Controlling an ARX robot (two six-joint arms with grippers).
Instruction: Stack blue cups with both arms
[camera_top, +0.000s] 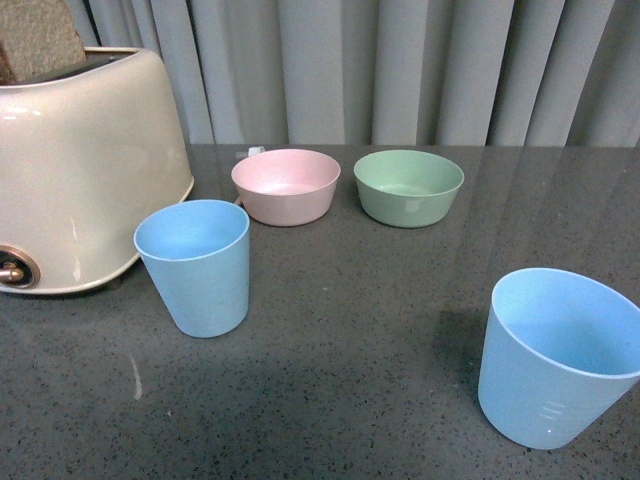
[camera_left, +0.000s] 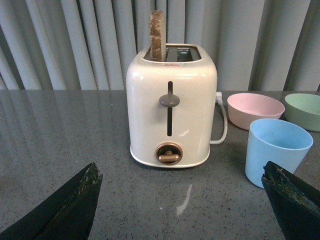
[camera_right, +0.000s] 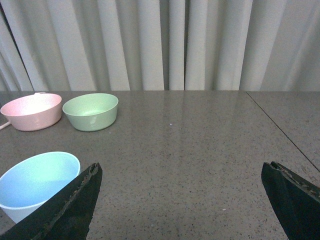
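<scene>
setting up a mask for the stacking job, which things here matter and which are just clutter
For the job:
left blue cup, upright beside the toaster
right blue cup, upright, nearer the camera
left tool and right tool, both open and empty

Just lying about:
toaster with a bread slice in it
pink bowl
green bowl

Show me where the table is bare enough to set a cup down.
Bare: the stretch between the left blue cup and right blue cup, also right of the green bowl. Crowded: toaster, left blue cup and pink bowl cluster.
</scene>
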